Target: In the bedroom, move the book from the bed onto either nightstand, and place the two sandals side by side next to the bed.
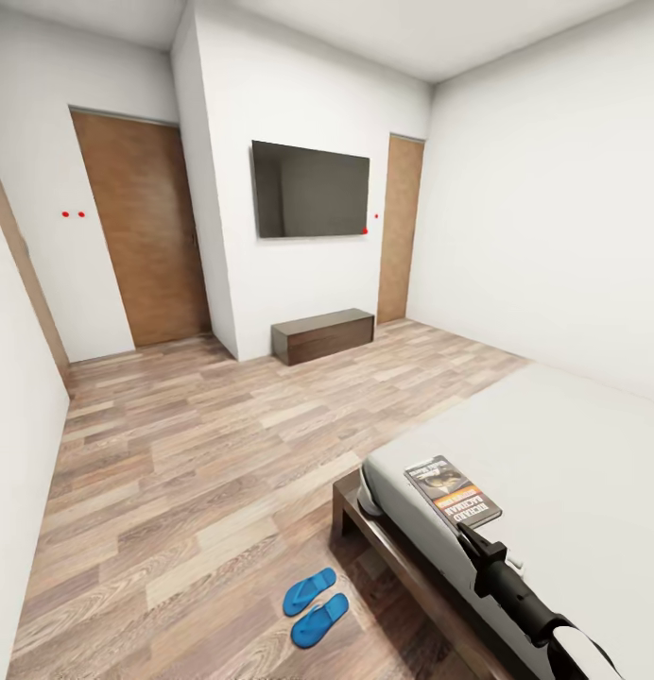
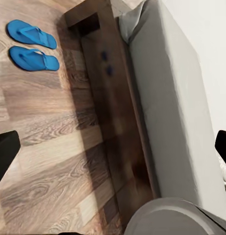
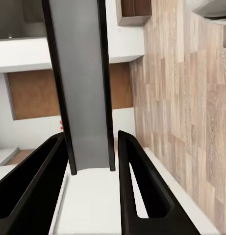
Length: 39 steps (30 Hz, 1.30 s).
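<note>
The book (image 1: 453,491), dark grey with an orange band, lies flat near the foot corner of the bed (image 1: 577,444). My right gripper (image 1: 466,532) grips the book's near edge, pointing along it. In the right wrist view its black fingers (image 3: 142,191) stand apart with the book between them, so the right gripper (image 3: 90,142) is closed on it. The two blue sandals (image 1: 314,605) lie side by side on the floor beside the bed's foot corner, also as sandals (image 2: 33,46) in the left wrist view. My left gripper (image 2: 115,147) hangs open above the bed frame (image 2: 110,98). The nightstand is out of view.
Wood-plank floor (image 1: 204,453) stretches ahead to a white wall with a dark TV (image 1: 311,190) and a low brown bench (image 1: 323,335). Brown doors (image 1: 146,231) stand left and right of that wall. A white wall runs close on my left.
</note>
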Tool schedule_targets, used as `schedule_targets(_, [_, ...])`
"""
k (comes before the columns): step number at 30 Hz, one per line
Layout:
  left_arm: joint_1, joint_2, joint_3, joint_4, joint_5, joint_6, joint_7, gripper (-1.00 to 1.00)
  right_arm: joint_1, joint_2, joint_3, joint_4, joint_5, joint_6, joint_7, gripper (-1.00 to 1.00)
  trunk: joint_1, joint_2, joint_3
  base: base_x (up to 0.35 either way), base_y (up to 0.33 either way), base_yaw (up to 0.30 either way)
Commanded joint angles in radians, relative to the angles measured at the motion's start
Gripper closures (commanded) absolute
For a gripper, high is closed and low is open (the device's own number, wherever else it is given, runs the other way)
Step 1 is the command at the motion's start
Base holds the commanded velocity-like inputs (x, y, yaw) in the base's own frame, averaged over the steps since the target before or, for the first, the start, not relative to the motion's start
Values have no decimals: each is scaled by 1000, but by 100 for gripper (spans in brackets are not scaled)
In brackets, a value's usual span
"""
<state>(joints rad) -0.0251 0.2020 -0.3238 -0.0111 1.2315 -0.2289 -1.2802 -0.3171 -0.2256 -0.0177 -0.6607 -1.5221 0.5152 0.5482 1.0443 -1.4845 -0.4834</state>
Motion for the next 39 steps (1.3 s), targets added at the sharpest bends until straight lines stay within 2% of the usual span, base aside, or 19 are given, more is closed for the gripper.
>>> schedule_targets(1, [2,-6,-7,0,22,-16,6,-100,0,0,-2,0,-10,9,-1,100,0,-1,-1,0,0,241])
schedule_targets(6, [15,-40,-6,0,68,-98,43,-100,0,0,-2,0,-10,9,-1,100,0,-1,-3,0,0,241])
schedule_targets(9, [19,-51,-6,0,78,-126,66,-100,0,0,-2,0,-10,9,-1,100,0,-1,-4,0,0,241])
schedule_targets(16, [27,-62,-4,1,96,-152,93,-100,0,0,-2,0,-10,9,-1,100,0,-1,-7,0,0,241])
schedule_targets(21, [34,-67,-3,0,145,-162,102,-100,0,0,-2,0,-10,9,-1,100,0,-1,-9,0,0,242])
schedule_targets(26, [36,-71,-4,0,171,-183,110,-100,0,0,-2,0,-10,9,-1,100,0,-1,-11,0,0,241])
schedule_targets(39, [47,-84,-3,0,184,-216,126,-100,0,0,-2,0,-10,9,-1,100,0,-1,-16,0,0,241])
